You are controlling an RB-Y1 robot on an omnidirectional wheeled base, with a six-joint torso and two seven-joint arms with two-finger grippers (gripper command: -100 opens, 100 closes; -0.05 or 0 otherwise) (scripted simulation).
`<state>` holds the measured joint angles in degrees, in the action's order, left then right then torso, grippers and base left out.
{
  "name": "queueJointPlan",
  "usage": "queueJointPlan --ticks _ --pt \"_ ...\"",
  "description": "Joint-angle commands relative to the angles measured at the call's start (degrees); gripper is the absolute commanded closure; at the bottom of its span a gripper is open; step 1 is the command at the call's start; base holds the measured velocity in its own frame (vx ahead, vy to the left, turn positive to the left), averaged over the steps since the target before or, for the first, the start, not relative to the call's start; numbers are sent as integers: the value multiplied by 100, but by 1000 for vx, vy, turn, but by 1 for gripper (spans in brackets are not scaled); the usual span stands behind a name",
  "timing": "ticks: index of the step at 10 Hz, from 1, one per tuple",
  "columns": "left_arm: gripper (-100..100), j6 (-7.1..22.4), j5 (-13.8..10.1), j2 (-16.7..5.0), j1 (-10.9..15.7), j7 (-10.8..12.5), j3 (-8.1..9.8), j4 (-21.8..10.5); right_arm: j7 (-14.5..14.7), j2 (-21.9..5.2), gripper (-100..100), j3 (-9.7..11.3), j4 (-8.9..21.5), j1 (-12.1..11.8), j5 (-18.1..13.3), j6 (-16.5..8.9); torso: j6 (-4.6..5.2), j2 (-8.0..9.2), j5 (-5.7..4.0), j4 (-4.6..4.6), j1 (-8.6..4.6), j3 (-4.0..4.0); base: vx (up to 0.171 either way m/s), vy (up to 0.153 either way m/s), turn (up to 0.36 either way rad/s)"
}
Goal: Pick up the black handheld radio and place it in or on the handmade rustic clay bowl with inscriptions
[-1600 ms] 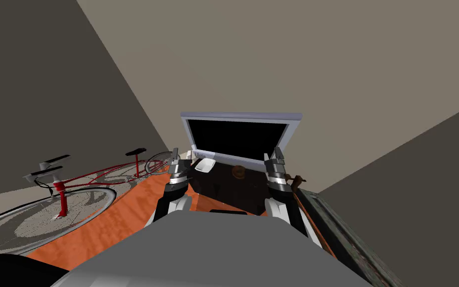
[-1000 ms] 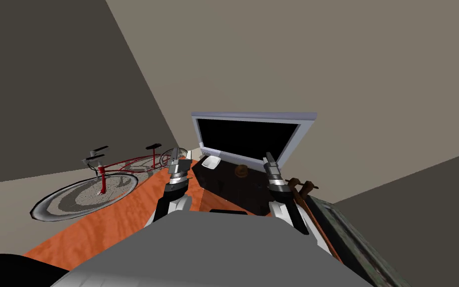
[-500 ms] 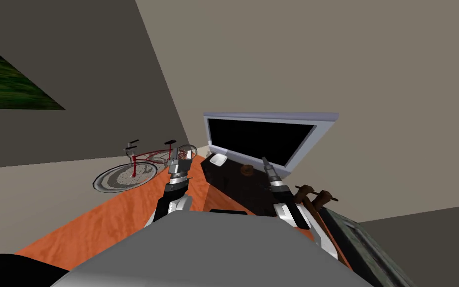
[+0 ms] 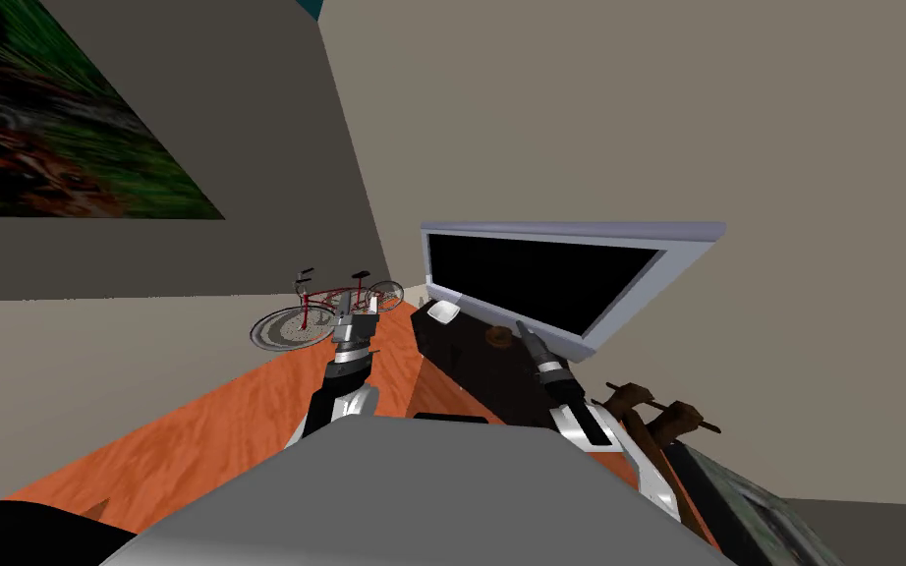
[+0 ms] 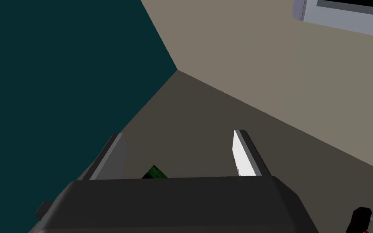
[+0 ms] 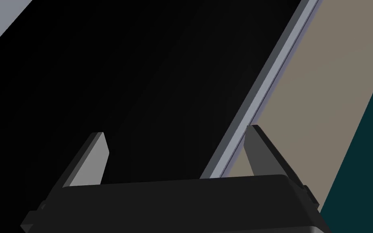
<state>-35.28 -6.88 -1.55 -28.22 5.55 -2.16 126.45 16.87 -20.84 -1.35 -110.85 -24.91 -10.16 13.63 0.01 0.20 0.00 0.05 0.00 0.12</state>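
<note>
A small brown round bowl (image 4: 498, 337) sits on top of a dark low cabinet (image 4: 461, 366), in front of a grey-framed TV (image 4: 564, 280). My right gripper (image 4: 522, 327) hovers just right of the bowl. In the right wrist view the right gripper (image 6: 175, 130) is open, with nothing between its fingers, facing the TV's black screen (image 6: 141, 73). My left gripper (image 4: 355, 309) is raised over the orange floor, left of the cabinet. It stands open and empty in the left wrist view (image 5: 178, 133).
A small white dish (image 4: 443, 311) lies at the cabinet's far left corner. A red bicycle (image 4: 328, 310) leans by the wall beyond the orange floor (image 4: 245, 423). Brown wooden pieces (image 4: 657, 411) and a dark framed thing (image 4: 746, 511) lie at the right. A painting (image 4: 58, 138) hangs on the left wall.
My whole view has swung: the bicycle slid right and shrank, and the painting came in at upper left. The TV now stretches further right. Both grippers stay open.
</note>
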Motion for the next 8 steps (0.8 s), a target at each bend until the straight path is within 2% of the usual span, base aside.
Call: queueJointPlan --ticks 1,2,4,5,7,8 --pt "0 0 0 0 0 0 0 0 267 -242 -100 -66 286 36 -123 -172 0 0 0 0 0 0 -60 28 347" --pt "0 0 0 0 0 0 0 0 267 -242 -100 -66 342 36 -123 -172 -2 2 1 1 0 1 -43 15 140" --pt "0 0 0 0 0 0 0 0 601 -522 -100 -133 721 65 -303 -442 0 -1 0 0 -5 -1 -56 22 308" --pt "0 0 0 0 0 0 0 0 617 -522 -100 -133 789 65 -303 -442 -2 3 0 1 -1 2 -45 14 125" --pt "0 0 0 0 0 0 1 0 958 -776 -100 -186 1178 87 -486 -746 1 -2 -1 0 -7 -1 -54 20 293" --pt "0 0 0 0 0 0 0 0 964 -776 -100 -186 1246 87 -486 -746 -2 3 0 1 -3 2 -44 11 157"
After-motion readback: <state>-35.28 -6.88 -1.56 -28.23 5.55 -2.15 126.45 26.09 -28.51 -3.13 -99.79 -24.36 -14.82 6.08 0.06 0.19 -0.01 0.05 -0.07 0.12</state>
